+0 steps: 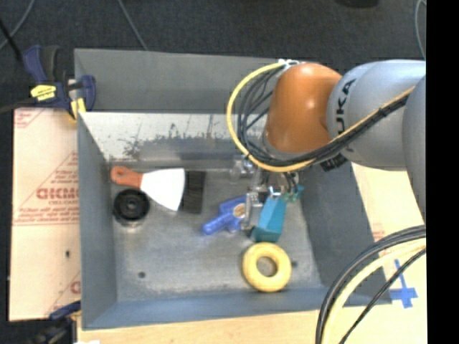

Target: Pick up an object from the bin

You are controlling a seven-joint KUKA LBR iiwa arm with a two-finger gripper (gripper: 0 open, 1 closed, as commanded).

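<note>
Hanging low inside the grey bin (100, 264), the gripper (259, 210) is right at a small blue-green block (272, 225). The block is touching the gripper, a bit tipped, on the side nearer the arm. I cannot tell if the gripper is open or squeezed shut, and I cannot tell if it really has the block. The block looks like it is down near the floor of the bin, so I think it is not lifted yet. On the other side of the gripper, very close, lies a little blue plastic thing (219, 221). Just below the gripper, nearer the front wall, is a yellow ring (249, 267) lying flat. Far off, away from the arm, are a scraper with a flat white blade and an orange handle (166, 187), a dark block (193, 192) next to it, and a round black cap (130, 205). So I think the job is about half done: the gripper is down at a thing. What is left is to get a good hold and lift it up out of the bin.
</note>
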